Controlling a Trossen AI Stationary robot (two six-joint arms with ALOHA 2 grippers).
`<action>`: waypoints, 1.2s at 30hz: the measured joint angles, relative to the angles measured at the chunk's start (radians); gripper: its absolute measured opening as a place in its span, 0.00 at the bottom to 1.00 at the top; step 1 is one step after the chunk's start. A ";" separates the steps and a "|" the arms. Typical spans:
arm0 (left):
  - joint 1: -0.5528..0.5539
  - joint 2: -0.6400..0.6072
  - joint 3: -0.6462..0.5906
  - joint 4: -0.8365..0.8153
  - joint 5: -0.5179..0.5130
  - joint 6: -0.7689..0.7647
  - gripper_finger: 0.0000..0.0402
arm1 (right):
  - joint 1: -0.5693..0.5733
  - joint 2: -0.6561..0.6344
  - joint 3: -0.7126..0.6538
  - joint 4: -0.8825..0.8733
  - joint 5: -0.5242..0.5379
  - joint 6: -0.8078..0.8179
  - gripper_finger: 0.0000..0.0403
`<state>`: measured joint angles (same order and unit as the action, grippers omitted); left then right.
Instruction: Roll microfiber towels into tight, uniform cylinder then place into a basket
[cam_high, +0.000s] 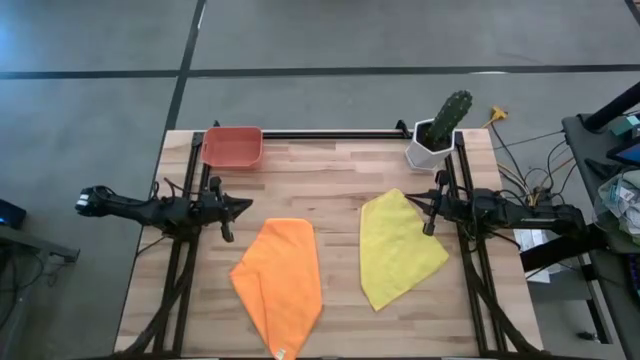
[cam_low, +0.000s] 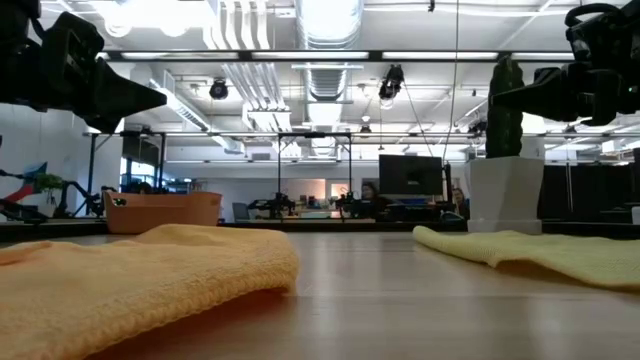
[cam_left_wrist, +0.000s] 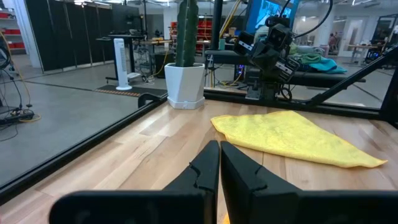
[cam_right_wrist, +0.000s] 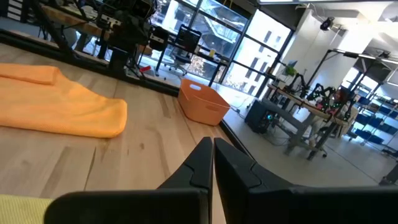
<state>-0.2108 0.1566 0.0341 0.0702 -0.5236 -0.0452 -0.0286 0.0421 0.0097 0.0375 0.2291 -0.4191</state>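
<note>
Red-orange basket (cam_high: 232, 146) sitting at the table's (cam_high: 330, 180) far left corner, nothing showing inside it; white pot (cam_high: 428, 150) at the far right holding a green cactus (cam_high: 450, 114). Orange towel (cam_high: 280, 283) lying flat, unrolled, near and just right of the left gripper (cam_high: 240, 207), fingers pressed together, apart from the cloth. Yellow towel (cam_high: 398, 249) lying flat, its right edge passing beneath the right gripper (cam_high: 414, 200), fingers likewise together, holding nothing.

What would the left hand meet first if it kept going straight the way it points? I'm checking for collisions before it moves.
Probably nothing on the table: the shut left hand points above the yellow towel, toward the right arm's hand opposite. Depth is unclear.
</note>
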 joint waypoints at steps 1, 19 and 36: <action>0.000 0.000 0.000 0.000 0.000 0.000 0.00 | 0.000 0.000 0.000 0.000 0.000 0.000 0.02; 0.000 0.000 0.000 0.000 0.000 0.000 0.00 | 0.000 0.000 0.000 0.000 0.000 0.000 0.02; 0.002 0.002 0.000 0.365 -0.035 -0.051 0.00 | 0.000 0.007 0.000 0.029 0.202 0.050 0.02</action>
<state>-0.2089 0.1581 0.0341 0.4347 -0.5590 -0.0958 -0.0288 0.0486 0.0097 0.0665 0.4309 -0.3691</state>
